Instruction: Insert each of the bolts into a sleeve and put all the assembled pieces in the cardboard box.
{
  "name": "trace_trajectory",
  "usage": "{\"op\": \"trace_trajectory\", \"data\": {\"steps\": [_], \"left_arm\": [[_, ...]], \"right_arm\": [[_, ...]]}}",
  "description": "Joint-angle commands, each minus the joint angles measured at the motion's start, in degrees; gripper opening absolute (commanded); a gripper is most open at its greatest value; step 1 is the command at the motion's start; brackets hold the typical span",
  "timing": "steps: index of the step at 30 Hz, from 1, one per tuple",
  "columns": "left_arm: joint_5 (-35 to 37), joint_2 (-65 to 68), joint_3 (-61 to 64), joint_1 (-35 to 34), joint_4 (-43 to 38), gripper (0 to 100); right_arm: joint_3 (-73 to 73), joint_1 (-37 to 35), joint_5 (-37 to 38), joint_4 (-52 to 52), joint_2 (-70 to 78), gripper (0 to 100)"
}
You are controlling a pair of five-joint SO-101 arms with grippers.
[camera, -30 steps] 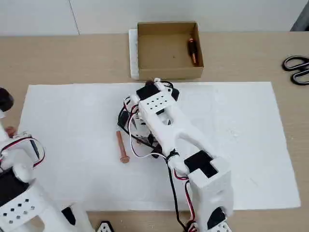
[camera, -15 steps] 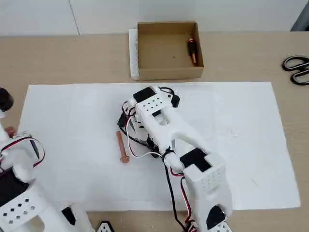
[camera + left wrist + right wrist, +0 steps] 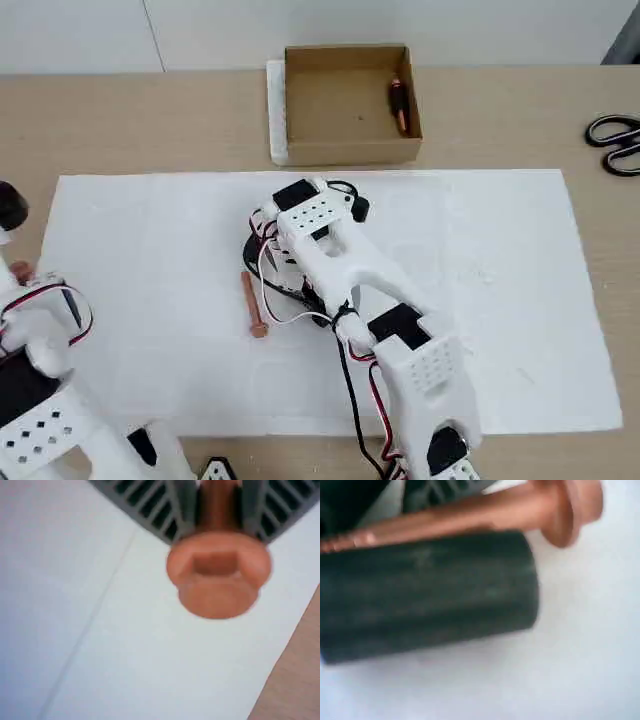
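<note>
Now L fingers [image 3: 145, 502] grip bolt [image 3: 218, 575].

A light wooden table [image 3: 120, 120] carries a wide white paper sheet [image 3: 520, 260] across its middle. Black-handled scissors [image 3: 615, 143] lie on bare wood just beyond the sheet's far right corner. Past the table's far edge, beyond the sheet, stands a pale wall [image 3: 80, 35] with one vertical seam.

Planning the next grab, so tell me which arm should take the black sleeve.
Right. Its wrist view has the black sleeve close up with a loose bolt beside it; the left claw, off at the edge of the sheet, is shut on a second bolt.
</note>
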Motion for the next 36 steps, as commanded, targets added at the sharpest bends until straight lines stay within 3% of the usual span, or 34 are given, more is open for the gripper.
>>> {"op": "trace_trajectory", "data": {"steps": [1,8,15,27,36], "left_arm": [[-0.4,-1.1,-0.3,0.4,-1.1,1],[-0.4,-1.1,-0.3,0.4,-1.1,1],[-0.4,-1.1,-0.3,0.4,-1.1,1],[-0.4,-1.1,-0.4,0.4,-1.1,1],[-0.4,-1.1,-0.6,0.4,-1.2,1]], "right_arm": [[-1.7,0.0,-0.2,-0.1,0.1,20.7],[-1.8,2.3,4.0,-0.7,0.6,0.0],[-1.7,5.8,8.8,0.0,0.4,0.3],[-3.7,5.5,13.7,4.8,-0.3,0.3],[-3.4,5.6,13.7,4.8,-13.8,0.3]]}}
